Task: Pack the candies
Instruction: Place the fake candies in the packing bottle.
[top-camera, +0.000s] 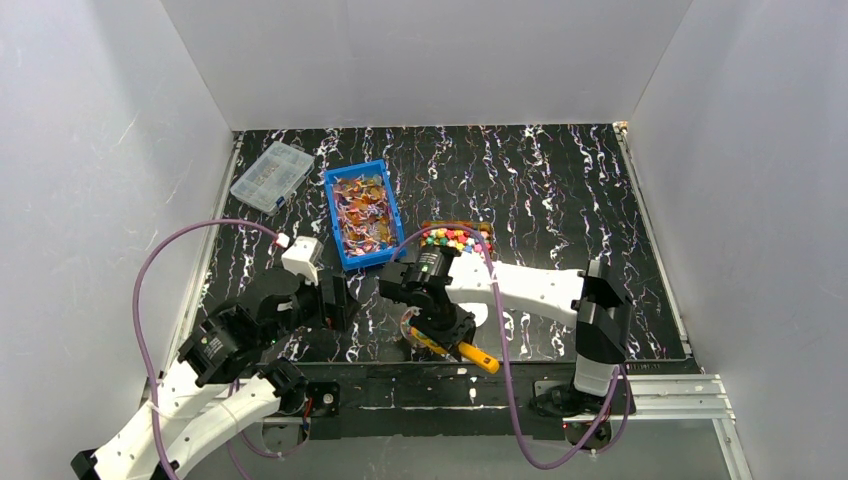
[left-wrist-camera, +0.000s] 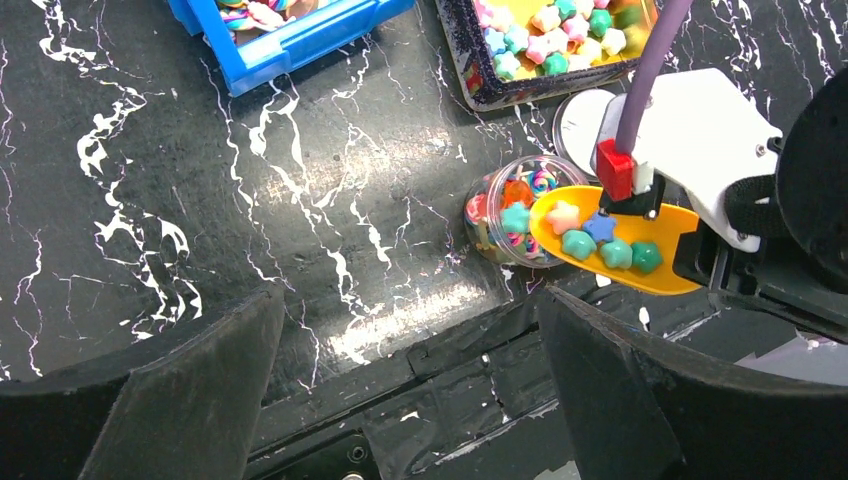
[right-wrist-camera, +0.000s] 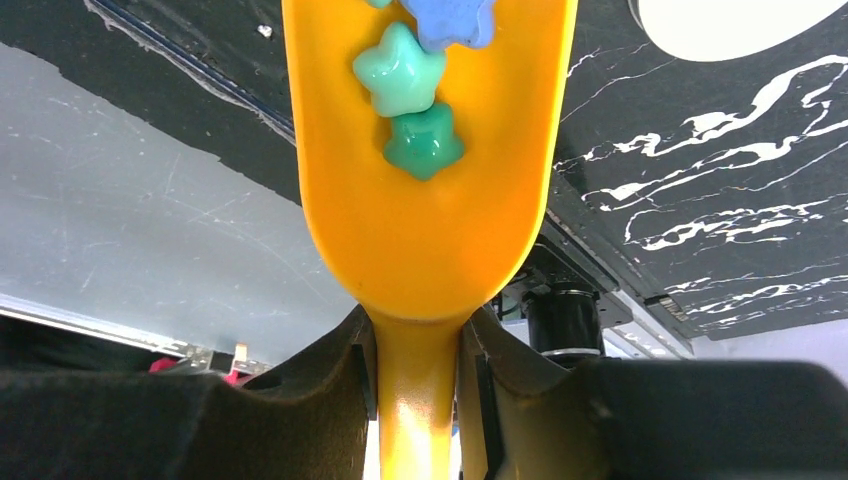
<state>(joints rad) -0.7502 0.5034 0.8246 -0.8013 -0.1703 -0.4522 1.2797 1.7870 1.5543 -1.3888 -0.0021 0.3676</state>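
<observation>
Black marbled table (top-camera: 560, 200), plain white walls (top-camera: 420, 60) around it. You are mid-pour: your right gripper (right-wrist-camera: 416, 345) is clamped on the handle of the orange scoop (left-wrist-camera: 645, 270), and the scoop's front lip sits over the mouth of the clear jar (left-wrist-camera: 497, 225) by the near edge of the table. A few star-shaped candies (left-wrist-camera: 600, 240), pale pink, blue and green, lie in the scoop's bowl. The jar already holds a mix of them. More stars fill the tray (left-wrist-camera: 515, 90) just beyond the jar, and wrapped ones fill the blue bin (left-wrist-camera: 290, 48) farther left. The white lid (left-wrist-camera: 578, 120) lies flat between jar and tray; whether it touches the jar I cannot tell. Your left gripper (left-wrist-camera: 410, 340) hangs left of the jar, jaws spread wide, nothing in them.

Next, I judge, tip the scoop more steeply so the stars slide off the lip, keeping that lip over the jar's mouth. Nothing steadies the jar, so a nudge from the scoop could shove it or scatter sweets; go gently, or bring the left gripper in to brace it.
</observation>
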